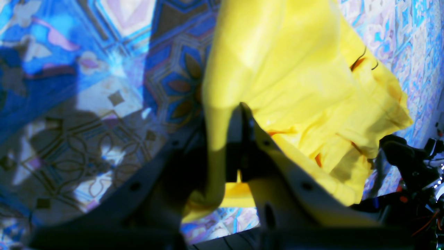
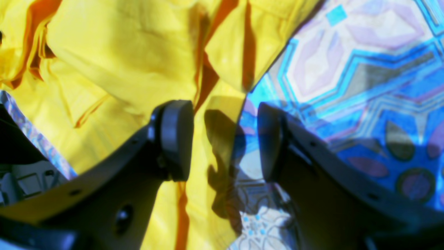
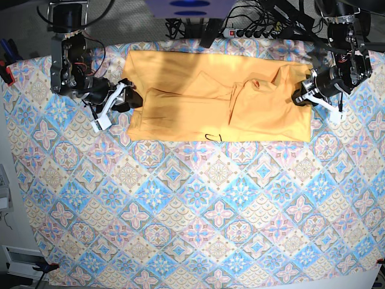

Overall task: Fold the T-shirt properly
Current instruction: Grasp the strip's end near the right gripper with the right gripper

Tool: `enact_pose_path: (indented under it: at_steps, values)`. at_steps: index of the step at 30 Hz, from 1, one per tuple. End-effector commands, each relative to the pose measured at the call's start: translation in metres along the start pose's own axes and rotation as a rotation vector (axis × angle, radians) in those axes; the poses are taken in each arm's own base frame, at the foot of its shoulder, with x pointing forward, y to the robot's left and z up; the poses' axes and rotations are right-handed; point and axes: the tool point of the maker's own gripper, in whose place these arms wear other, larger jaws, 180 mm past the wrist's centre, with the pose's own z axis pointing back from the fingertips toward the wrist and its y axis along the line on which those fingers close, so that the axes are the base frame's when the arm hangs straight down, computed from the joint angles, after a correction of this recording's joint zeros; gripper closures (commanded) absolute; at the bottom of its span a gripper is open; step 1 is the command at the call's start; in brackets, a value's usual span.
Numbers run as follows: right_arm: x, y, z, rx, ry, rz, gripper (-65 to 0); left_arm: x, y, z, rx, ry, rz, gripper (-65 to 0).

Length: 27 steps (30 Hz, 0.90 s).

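The yellow-orange T-shirt (image 3: 198,102) lies spread sideways at the far middle of the table, with folds bunched near its centre. My left gripper (image 3: 299,98) is at the shirt's right edge. In the left wrist view this gripper (image 1: 241,111) is shut, with the T-shirt (image 1: 295,69) pinched between its fingers and draped around them. My right gripper (image 3: 127,98) is at the shirt's left edge. In the right wrist view it (image 2: 223,139) stands open, one pad (image 2: 177,139) over the T-shirt (image 2: 121,62) and the other over the tablecloth, the cloth's edge lying between them.
The blue-and-pink patterned tablecloth (image 3: 198,205) covers the whole table. A power strip (image 3: 240,31) and cables lie beyond the left edge. A small dark loop (image 3: 212,137) shows at the shirt's near hem.
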Motion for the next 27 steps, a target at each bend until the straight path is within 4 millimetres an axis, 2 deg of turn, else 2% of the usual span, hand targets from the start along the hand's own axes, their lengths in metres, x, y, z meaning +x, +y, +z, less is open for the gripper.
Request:
enact_pose_path:
  at_steps: [1,10,19,23,27]
  values:
    - [0.002,-0.003,0.002,-0.005,0.005,0.012,-29.2,0.01,-0.004,0.004,-0.012,-0.028,-0.021,0.0]
    - [-0.005,0.007,-0.004,0.016,0.031,-0.002,-29.2,0.01,-0.004,0.004,-0.012,-0.028,-0.021,0.0]
    - [-0.01,0.025,-0.016,0.055,0.043,-0.022,-29.2,0.011,-0.004,0.004,-0.013,-0.029,-0.023,0.0]
    - [-0.016,0.042,-0.026,0.099,0.077,0.011,-29.2,0.011,-0.004,0.004,-0.013,-0.029,-0.023,0.0]
    - [-0.012,0.049,-0.031,0.118,0.084,0.037,-29.2,0.011,-0.004,0.004,-0.013,-0.029,-0.023,0.0]
